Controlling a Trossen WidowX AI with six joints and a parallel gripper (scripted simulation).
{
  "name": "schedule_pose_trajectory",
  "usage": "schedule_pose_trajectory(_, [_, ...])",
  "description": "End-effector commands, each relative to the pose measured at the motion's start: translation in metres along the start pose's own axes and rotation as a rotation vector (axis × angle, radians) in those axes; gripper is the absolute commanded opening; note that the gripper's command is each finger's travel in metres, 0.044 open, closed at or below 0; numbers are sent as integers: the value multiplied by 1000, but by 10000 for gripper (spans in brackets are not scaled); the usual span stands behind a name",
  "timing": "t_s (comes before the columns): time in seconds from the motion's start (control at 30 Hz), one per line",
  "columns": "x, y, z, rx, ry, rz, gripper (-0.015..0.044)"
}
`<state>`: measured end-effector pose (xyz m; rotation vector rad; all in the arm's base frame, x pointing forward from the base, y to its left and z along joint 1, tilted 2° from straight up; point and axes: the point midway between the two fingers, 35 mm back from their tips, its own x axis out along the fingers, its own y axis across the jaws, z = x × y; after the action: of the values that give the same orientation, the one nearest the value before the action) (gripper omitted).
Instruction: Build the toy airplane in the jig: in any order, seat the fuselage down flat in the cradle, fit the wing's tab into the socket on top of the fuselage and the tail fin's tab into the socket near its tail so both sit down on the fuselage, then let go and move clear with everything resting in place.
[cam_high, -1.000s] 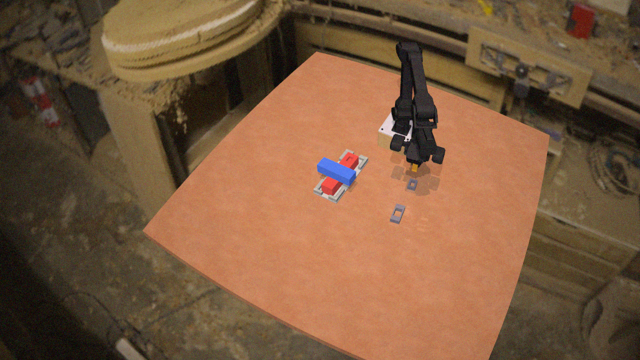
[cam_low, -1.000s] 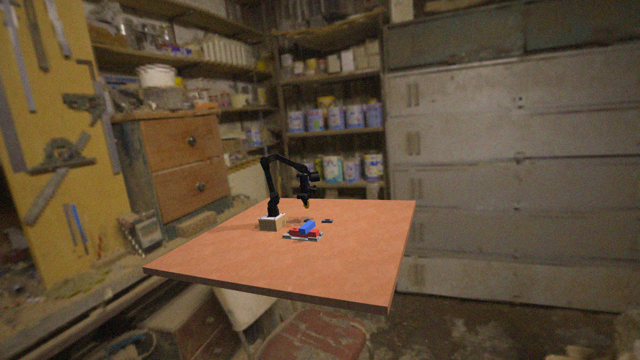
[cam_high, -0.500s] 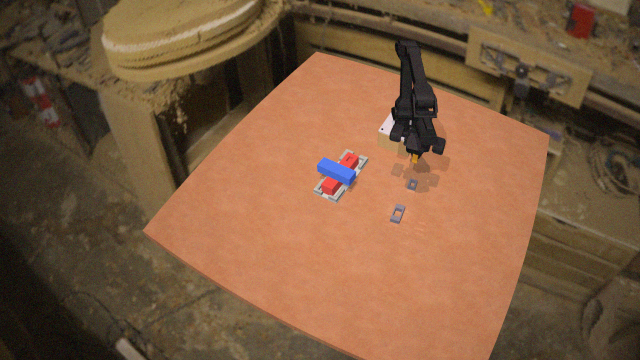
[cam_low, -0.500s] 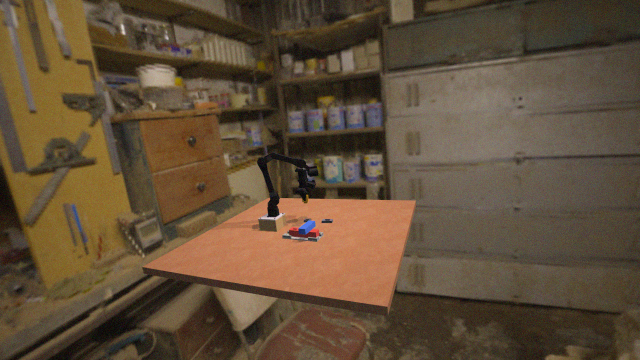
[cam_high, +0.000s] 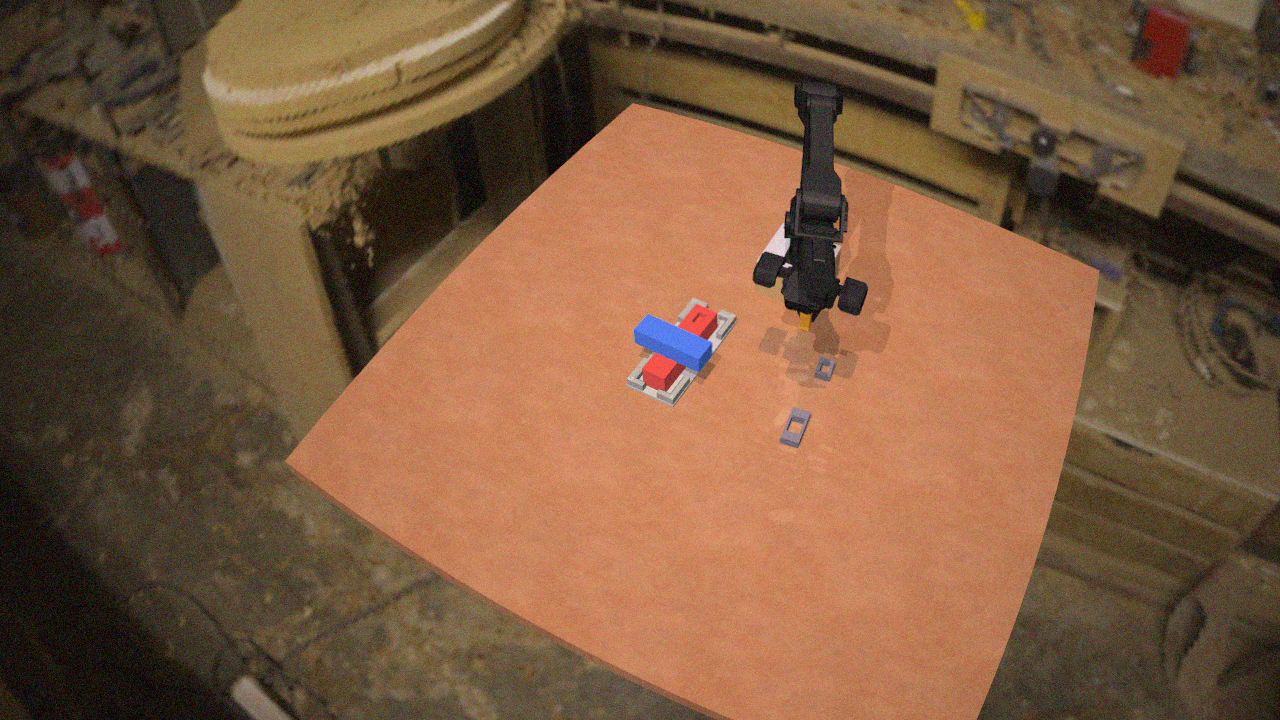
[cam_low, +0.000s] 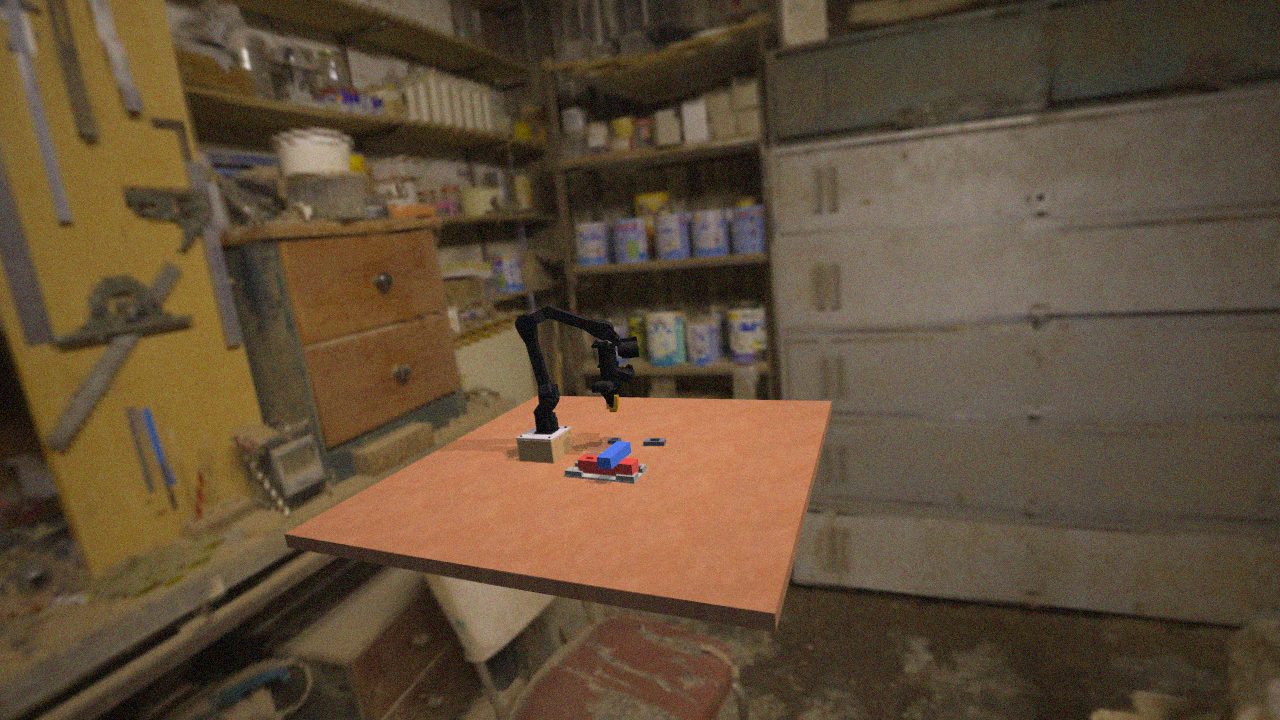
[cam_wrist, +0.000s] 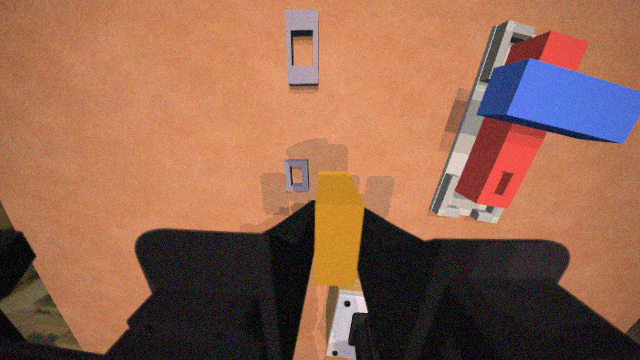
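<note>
With the claw (cam_high: 804, 313) (cam_low: 612, 401) (cam_wrist: 333, 208) gripping the yellow tail fin (cam_high: 804, 321) (cam_low: 615, 404) (cam_wrist: 337, 235), it should align the tab over the red fuselage's (cam_high: 662, 370) (cam_low: 626, 466) (cam_wrist: 520, 150) tail socket (cam_high: 699, 317) (cam_wrist: 504, 183) before lowering gently.

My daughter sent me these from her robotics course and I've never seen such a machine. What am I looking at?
The machine is one black jointed arm ending in a two-fingered claw. One picture looks down from above, one from across the room, and one from the arm's wrist, past its fingers.

On the orange-brown tabletop lies a pale gray cradle with a red toy fuselage in it and a blue wing across that. Two gray rectangular frames lie nearby.

The claw holds the yellow tail fin above the tabletop.
</note>
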<state>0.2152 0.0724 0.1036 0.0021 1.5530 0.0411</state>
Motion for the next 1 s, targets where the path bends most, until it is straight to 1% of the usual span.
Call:
schedule_pose_trajectory(0.0, [3, -9, 4, 3, 0, 2, 0])
schedule_pose_trajectory(0.97, [21, -100, 17, 66, 0, -7, 0])
